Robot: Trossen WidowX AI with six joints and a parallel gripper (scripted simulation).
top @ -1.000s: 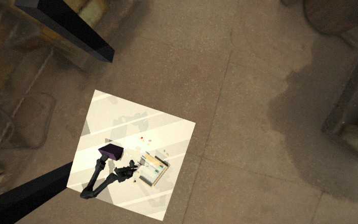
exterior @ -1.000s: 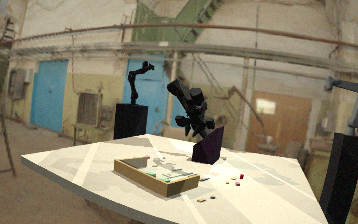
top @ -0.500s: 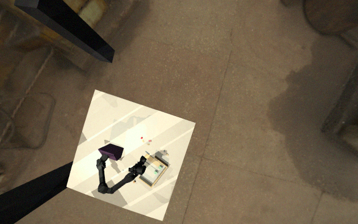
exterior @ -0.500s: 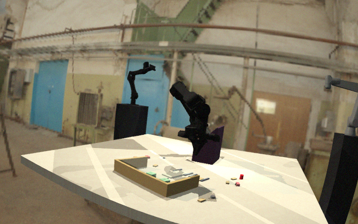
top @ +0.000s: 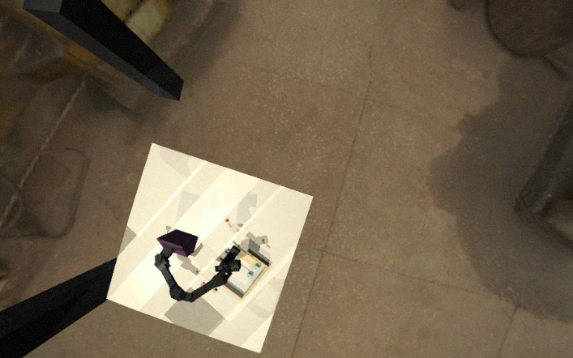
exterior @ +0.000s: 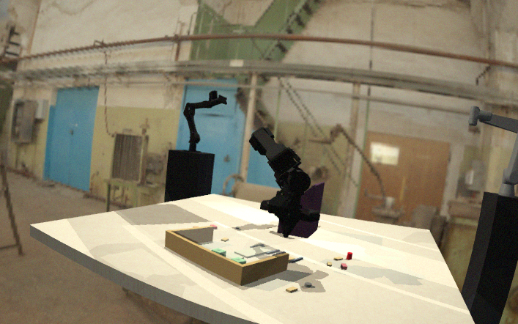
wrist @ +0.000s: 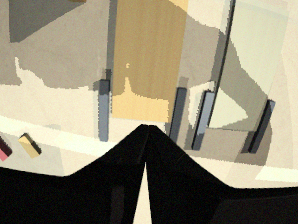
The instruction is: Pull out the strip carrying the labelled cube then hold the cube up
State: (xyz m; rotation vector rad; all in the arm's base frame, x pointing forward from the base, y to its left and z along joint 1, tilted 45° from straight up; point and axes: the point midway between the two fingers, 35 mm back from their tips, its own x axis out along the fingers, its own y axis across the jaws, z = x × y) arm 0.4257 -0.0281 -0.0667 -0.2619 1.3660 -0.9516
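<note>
My gripper is shut and empty. In the wrist view its tips appear just short of the near end of an orange strip. A pale strip lies to its right. Dark guide bars flank the strips. One green cube sits at the orange strip's far end. Another green cube sits beside it on the pale strip's side. Their labels are unreadable now, and both are outside the wrist view. The pale strip's break is not clear here.
A wooden tray wall surrounds the cubes. A purple block stands near the arm base. Outside the tray lie a red cylinder, a pink block and a yellow block.
</note>
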